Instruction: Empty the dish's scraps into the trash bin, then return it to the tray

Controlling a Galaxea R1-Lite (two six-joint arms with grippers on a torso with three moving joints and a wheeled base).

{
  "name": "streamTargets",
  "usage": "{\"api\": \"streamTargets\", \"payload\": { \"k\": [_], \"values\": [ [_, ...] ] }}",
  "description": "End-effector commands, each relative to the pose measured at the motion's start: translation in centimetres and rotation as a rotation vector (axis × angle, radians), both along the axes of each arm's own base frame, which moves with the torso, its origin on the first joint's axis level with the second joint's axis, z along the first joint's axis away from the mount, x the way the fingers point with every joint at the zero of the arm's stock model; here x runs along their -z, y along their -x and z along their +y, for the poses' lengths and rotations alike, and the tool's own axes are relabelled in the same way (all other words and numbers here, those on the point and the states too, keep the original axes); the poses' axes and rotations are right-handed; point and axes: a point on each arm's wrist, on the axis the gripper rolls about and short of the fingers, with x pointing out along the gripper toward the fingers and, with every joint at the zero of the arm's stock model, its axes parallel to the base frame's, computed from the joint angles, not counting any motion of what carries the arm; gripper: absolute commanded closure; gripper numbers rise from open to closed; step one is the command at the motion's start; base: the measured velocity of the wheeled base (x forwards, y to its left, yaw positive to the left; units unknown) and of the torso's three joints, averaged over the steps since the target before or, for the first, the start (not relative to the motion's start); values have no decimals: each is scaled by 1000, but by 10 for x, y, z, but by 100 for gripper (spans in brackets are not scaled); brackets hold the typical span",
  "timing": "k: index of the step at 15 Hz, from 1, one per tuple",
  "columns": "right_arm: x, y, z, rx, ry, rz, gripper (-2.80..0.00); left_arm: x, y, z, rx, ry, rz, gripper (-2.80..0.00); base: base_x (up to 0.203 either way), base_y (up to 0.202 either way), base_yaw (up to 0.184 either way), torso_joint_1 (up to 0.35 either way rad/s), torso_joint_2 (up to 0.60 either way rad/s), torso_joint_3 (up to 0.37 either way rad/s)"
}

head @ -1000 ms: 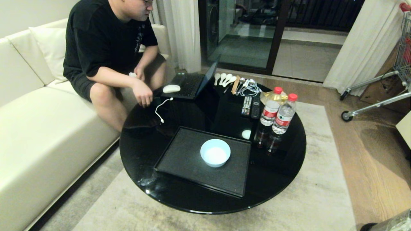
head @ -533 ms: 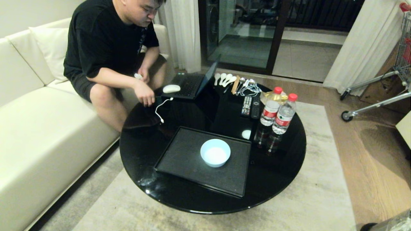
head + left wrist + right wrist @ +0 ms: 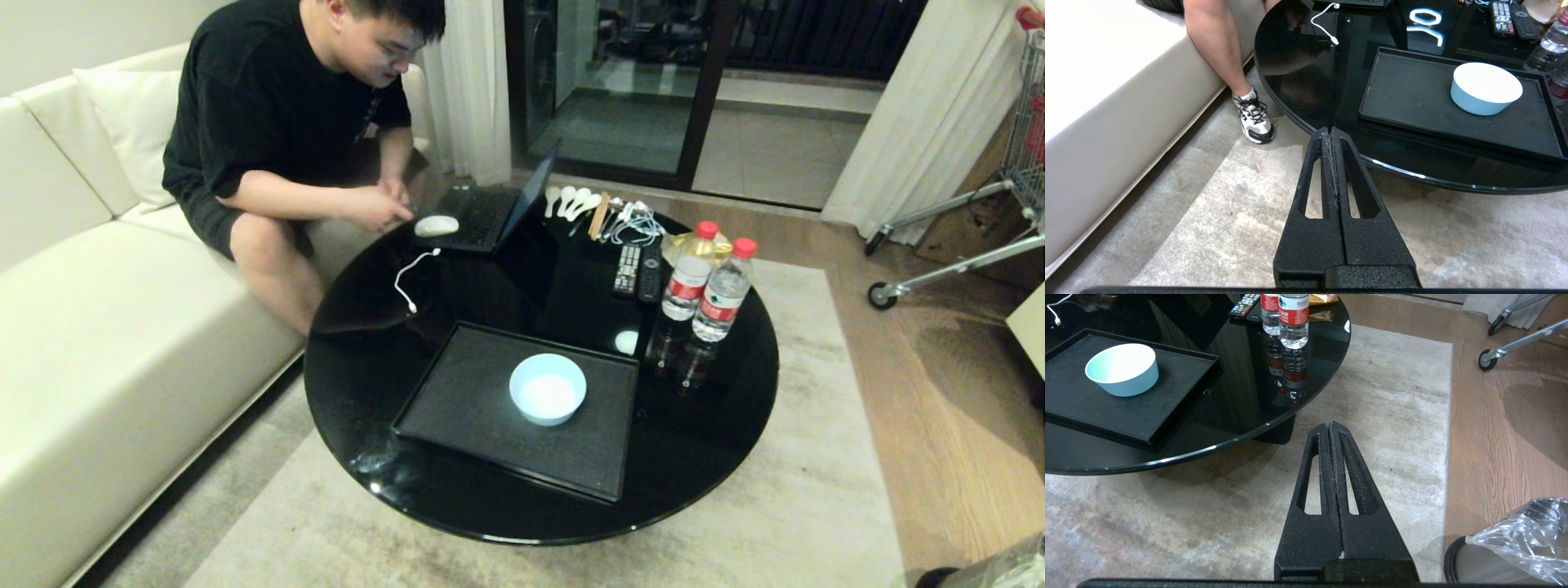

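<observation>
Sitting on tray [image 3: 457, 408], dish [image 3: 548, 389]; well apart, right gripper [image 3: 1329, 425].

One small round pale blue bowl [image 3: 547, 389] sits on one large flat black rectangular tray [image 3: 457, 408]. Two clear plastic water bottles with red caps [image 3: 707, 287] stand together. Two dark remote controls [image 3: 638, 272] lie side by side. White spoons [image 3: 568, 201] number perhaps four. One open black laptop [image 3: 490, 214], one white mouse [image 3: 436, 225], one seated person [image 3: 277, 122].
</observation>
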Motion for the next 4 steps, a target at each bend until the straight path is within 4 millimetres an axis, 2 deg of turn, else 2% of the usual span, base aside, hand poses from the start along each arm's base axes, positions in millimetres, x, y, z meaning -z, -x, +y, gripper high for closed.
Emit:
{"api": "streamTargets", "payload": {
  "k": [1, 4],
  "values": [
    [0, 0, 0, -1, -6, 0, 0, 0, 0, 0, 0, 1, -1, 0, 0, 0, 0, 0, 0, 0],
    [0, 0, 0, -1, -4, 0, 0, 0, 0, 0, 0, 1, -1, 0, 0, 0, 0, 0, 0, 0]
  ]
}}
